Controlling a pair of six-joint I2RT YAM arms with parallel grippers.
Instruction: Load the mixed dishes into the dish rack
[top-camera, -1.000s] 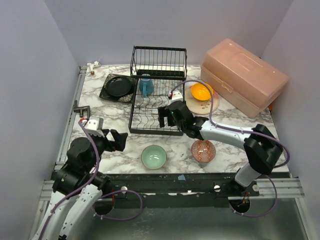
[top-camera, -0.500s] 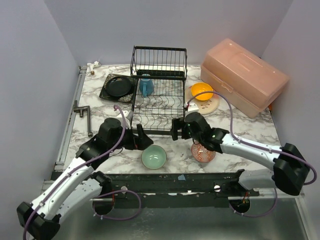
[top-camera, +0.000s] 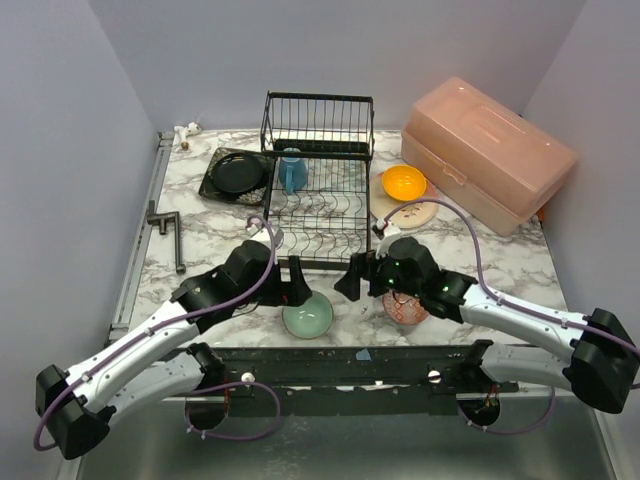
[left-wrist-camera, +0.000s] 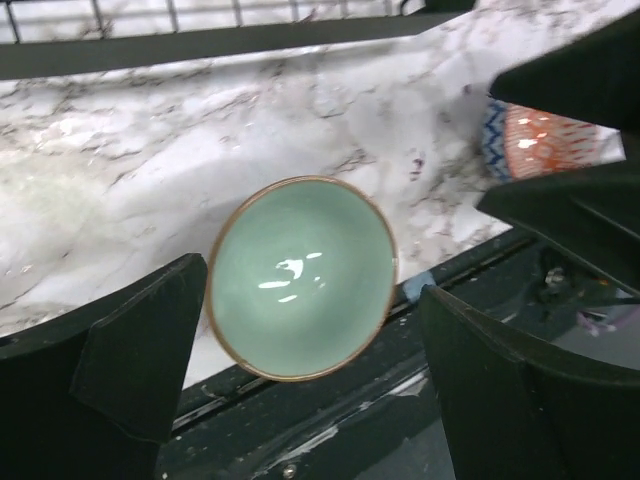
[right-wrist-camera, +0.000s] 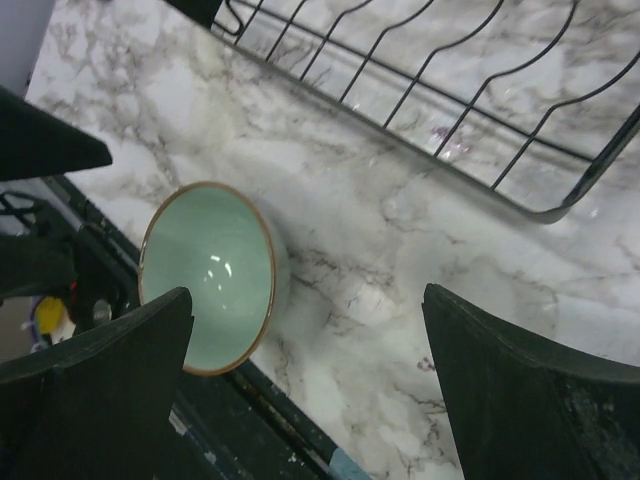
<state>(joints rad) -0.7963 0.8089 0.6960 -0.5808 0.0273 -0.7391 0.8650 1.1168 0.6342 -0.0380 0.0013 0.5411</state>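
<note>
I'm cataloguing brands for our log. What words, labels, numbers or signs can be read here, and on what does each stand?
None: no readable text shows in any view.
The small red-patterned bowl bears only a decorative pattern, no letters.
The mint-green bowl, dish rack and pink plastic box show no lettering.

Seen from above, the green bowl sat on a narrow strip of bare marble. At its 12 o'clock the front rail of the dish rack closed the way. At its 6 o'clock the near edge of the table lay just beside it. The left gripper hung over its 11 o'clock side and the right gripper at 2 o'clock, both spread wide and close together. A red-patterned bowl blocked 3 o'clock. The rack's near slots were free, and a mug filled its far left corner.
</note>
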